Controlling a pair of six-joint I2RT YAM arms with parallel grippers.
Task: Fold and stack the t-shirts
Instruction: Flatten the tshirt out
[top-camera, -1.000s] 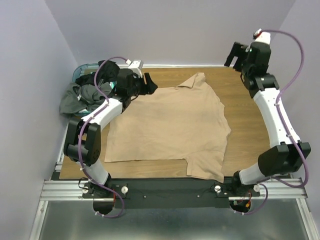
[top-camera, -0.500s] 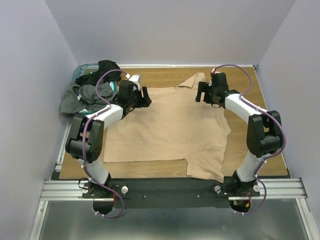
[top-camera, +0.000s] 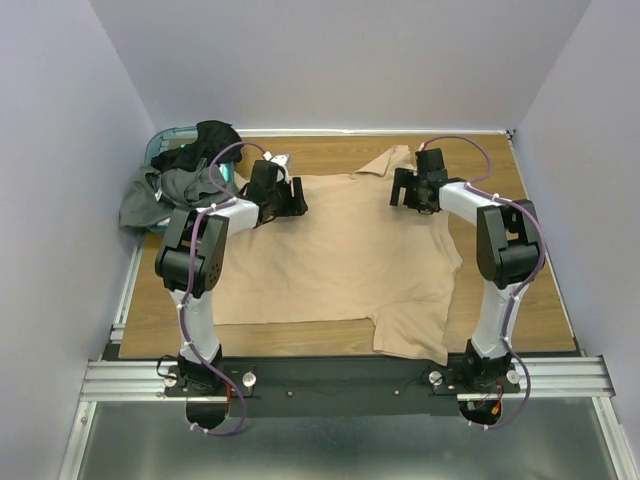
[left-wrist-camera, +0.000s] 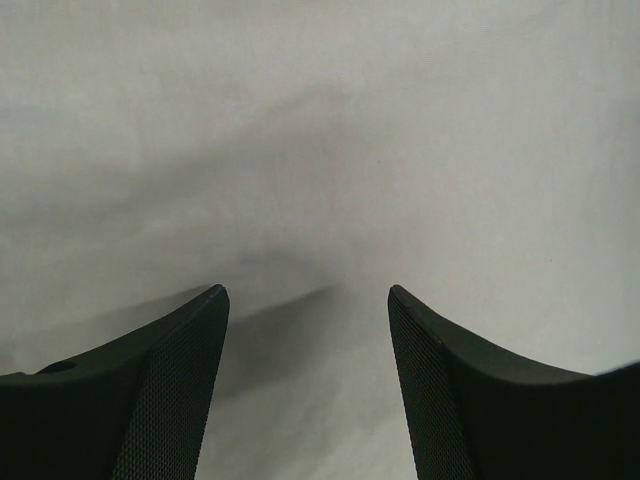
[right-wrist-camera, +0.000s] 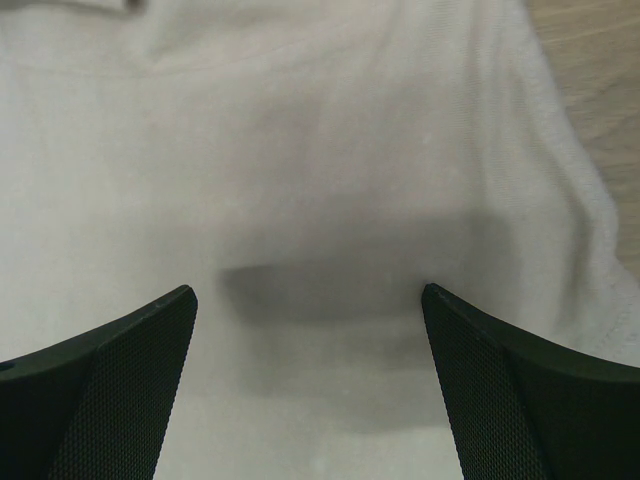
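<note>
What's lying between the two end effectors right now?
Only tan shirt cloth spans from the left end effector to the right end effector. Nothing rests on it, as the top view shows.

Teal basket (top-camera: 162, 137) at the upper left lying mostly buried under dark shirts (top-camera: 172, 188), tan shirt (top-camera: 340, 250) spilling past the wrist views' edges, fingers (left-wrist-camera: 165, 400) of the left gripper (left-wrist-camera: 306, 291) and right gripper (right-wrist-camera: 308, 290) being cropped by the bottom edge.
</note>
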